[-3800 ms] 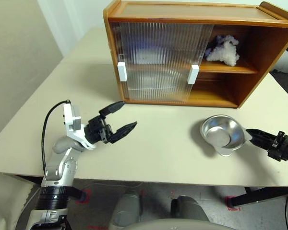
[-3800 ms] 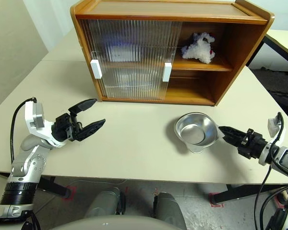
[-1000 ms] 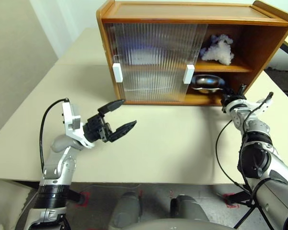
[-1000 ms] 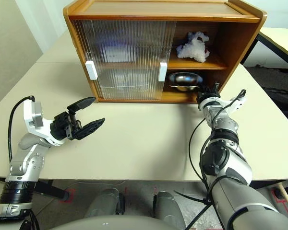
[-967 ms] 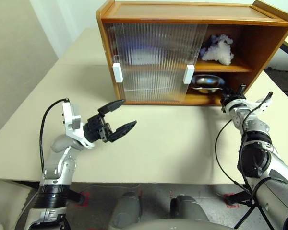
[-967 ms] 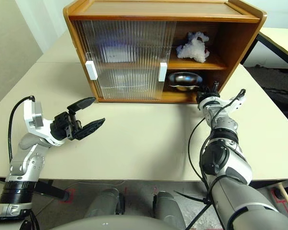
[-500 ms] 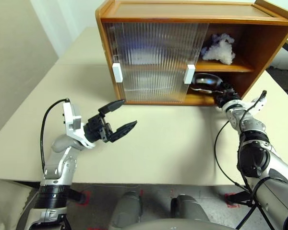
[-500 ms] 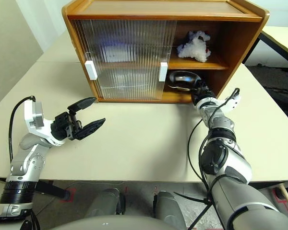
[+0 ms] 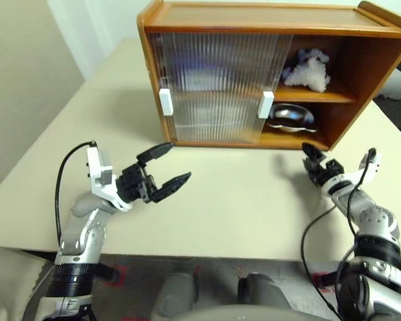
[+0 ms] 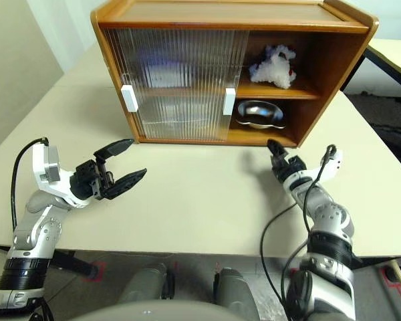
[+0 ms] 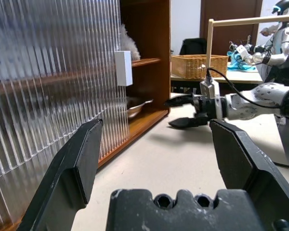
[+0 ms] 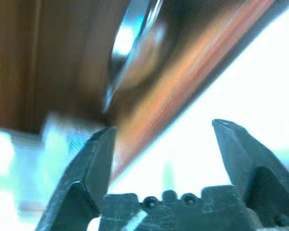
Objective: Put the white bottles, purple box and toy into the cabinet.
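Here, the left pincer (image 9: 166, 169) hovers spread wide and empty over the tabletop (image 9: 234, 207) in front of the cabinet's left side. The cabinet (image 9: 267, 27) stands at the back edge (doors slid left); the toy (image 9: 307, 70) sits on its inner shelf, a metal bowl (image 9: 291, 117) below. The right pincer (image 10: 275, 155) is released, empty, just before the cabinet's open right side.

Both arms are silver-grey metal with rounded joint housings and black ribbed collars. The left gripper (image 9: 167, 168) and right gripper (image 9: 310, 158) each carry two pointed black fingers on a black block with small round holes. A white box sits at each wrist, trailing a thin black cable.
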Available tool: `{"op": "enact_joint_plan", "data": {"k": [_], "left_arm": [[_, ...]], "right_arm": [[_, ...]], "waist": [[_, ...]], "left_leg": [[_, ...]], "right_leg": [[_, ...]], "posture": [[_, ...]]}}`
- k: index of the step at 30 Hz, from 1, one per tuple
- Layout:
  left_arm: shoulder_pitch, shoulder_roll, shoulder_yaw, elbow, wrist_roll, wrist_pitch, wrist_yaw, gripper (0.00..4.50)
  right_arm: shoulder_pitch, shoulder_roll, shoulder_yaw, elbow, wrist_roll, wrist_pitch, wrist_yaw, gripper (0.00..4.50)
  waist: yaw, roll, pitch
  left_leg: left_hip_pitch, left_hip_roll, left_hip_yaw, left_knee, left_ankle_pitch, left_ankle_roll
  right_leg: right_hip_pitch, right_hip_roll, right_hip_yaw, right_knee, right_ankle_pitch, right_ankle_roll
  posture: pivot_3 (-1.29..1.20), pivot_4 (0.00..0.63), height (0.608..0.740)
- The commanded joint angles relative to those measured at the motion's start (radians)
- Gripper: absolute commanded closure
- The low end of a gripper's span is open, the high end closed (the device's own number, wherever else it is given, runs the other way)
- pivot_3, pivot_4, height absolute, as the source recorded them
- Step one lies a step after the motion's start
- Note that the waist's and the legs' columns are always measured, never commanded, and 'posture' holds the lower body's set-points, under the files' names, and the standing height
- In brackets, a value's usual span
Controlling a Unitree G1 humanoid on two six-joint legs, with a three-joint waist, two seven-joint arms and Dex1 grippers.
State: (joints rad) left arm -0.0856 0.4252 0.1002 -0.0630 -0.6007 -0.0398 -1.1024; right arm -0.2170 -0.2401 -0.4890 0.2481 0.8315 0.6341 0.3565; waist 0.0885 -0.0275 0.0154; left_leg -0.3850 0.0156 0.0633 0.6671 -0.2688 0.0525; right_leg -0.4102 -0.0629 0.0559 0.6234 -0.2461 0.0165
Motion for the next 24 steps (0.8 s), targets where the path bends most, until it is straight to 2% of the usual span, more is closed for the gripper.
{"op": "enact_joint_plan", "data": {"k": [1, 6, 10, 16, 19, 24], "left_arm": [[0.003, 0.002, -0.001, -0.001, 0.006, 0.004, 0.001, 0.00], [0.004, 0.001, 0.006, 0.002, 0.005, 0.001, 0.007, 0.00], [0.003, 0.001, 0.009, 0.005, 0.005, -0.002, 0.011, 0.00], [-0.004, 0.003, 0.015, 0.010, 0.007, -0.003, 0.014, 0.00], [-0.009, 0.003, 0.015, 0.015, 0.010, -0.005, 0.013, 0.00], [-0.013, 0.002, 0.015, 0.019, 0.012, -0.007, 0.012, 0.00]], "right_arm": [[0.096, -0.009, 0.156, -0.098, -0.131, -0.112, 0.146, 0.97], [0.135, 0.011, 0.235, -0.221, -0.145, -0.245, 0.320, 2.89], [0.106, 0.028, 0.299, -0.286, -0.138, -0.247, 0.366, 4.41], [-0.006, 0.063, 0.361, -0.328, -0.142, -0.210, 0.312, 4.49], [-0.054, 0.053, 0.413, -0.308, -0.214, -0.208, 0.275, 4.49], [-0.108, 0.069, 0.414, -0.267, -0.282, -0.243, 0.199, 4.49]], "waist": [[-0.001, 0.000, 0.000], [-0.007, 0.002, 0.001], [-0.002, 0.001, 0.001], [0.012, 0.001, 0.001], [0.015, 0.001, 0.001], [0.025, 0.000, 0.001]], "left_leg": [[0.000, 0.000, 0.000, 0.000, 0.000, 0.000], [0.000, 0.000, 0.000, 0.001, 0.000, 0.000], [0.000, 0.000, 0.000, 0.002, 0.000, 0.000], [0.000, 0.001, 0.000, 0.002, -0.001, -0.001], [0.000, 0.001, -0.001, 0.002, -0.001, -0.002], [-0.002, 0.000, -0.001, 0.001, -0.001, -0.002]], "right_leg": [[0.000, 0.001, -0.001, 0.000, 0.000, 0.000], [0.000, 0.009, 0.002, 0.000, -0.001, 0.001], [0.000, 0.009, 0.001, 0.000, -0.001, 0.001], [-0.001, 0.009, 0.001, 0.000, 0.000, 0.000], [-0.002, 0.007, 0.001, 0.001, 0.000, -0.001], [-0.003, 0.000, -0.002, 0.001, 0.000, -0.001]], "posture": [[0.22, 0.000, 0.740], [0.22, 0.000, 0.740], [0.22, 0.000, 0.740], [0.22, 0.000, 0.740], [0.22, 0.000, 0.740], [0.22, 0.000, 0.740]]}}
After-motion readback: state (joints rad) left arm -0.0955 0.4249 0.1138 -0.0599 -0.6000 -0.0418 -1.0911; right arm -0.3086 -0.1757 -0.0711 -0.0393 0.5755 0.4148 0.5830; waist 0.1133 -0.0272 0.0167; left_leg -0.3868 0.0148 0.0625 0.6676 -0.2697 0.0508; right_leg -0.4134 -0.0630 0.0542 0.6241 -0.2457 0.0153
